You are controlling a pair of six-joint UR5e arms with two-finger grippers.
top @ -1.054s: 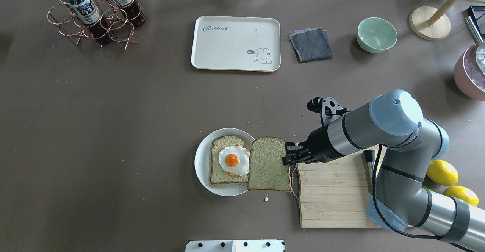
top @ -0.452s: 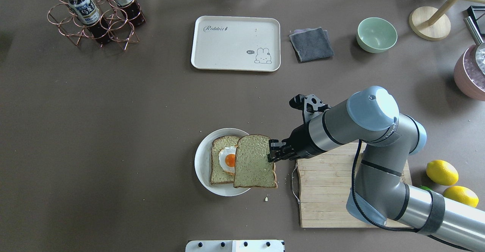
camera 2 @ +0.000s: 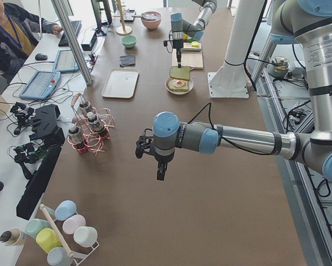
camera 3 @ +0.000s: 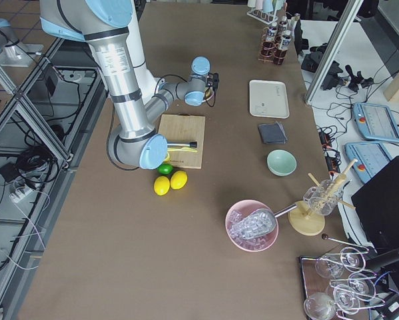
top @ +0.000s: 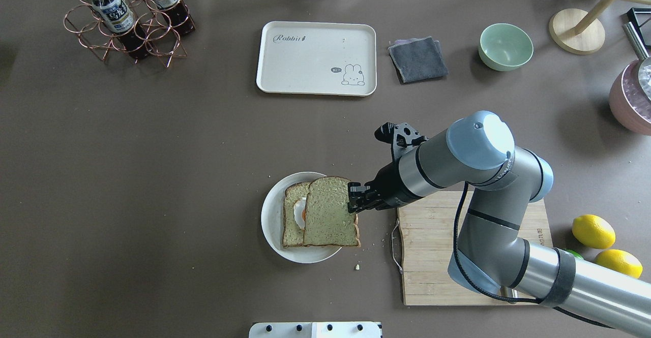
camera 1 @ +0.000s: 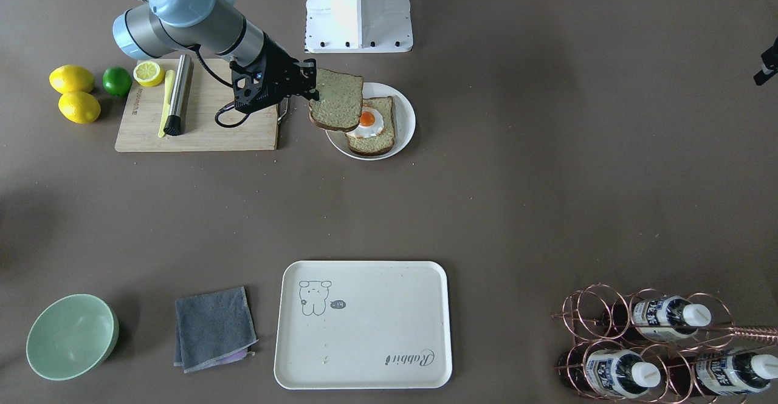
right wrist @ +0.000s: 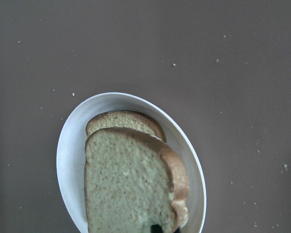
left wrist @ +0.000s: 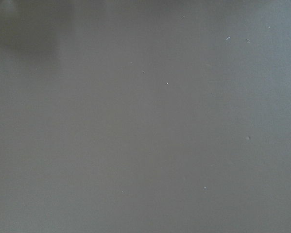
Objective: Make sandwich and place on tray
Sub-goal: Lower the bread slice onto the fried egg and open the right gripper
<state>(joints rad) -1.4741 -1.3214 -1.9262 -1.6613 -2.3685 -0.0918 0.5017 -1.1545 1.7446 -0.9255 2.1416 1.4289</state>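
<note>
On the round white plate (top: 269, 226) lies a bread slice (top: 291, 221) topped with a fried egg (top: 299, 214). My right gripper (top: 352, 204) is shut on the right edge of a second bread slice (top: 329, 218). It holds that slice above the plate, covering most of the egg. The front view shows the held slice (camera 1: 336, 106) tilted over the egg (camera 1: 368, 122). In the right wrist view the held slice (right wrist: 128, 191) overlaps the lower slice (right wrist: 123, 120). The cream tray (top: 315, 58) sits at the far side. My left gripper (camera 2: 161, 170) hangs over bare table; I cannot tell its state.
A wooden cutting board (top: 442, 256) lies right of the plate under my right arm, with lemons (top: 593, 231) beyond it. A grey cloth (top: 418, 59) and green bowl (top: 505, 47) sit right of the tray. A copper bottle rack (top: 127, 23) stands far left.
My right gripper has carried the bread slice leftward from beside the plate to above it. The slice now covers most of the egg, which showed fully before.
</note>
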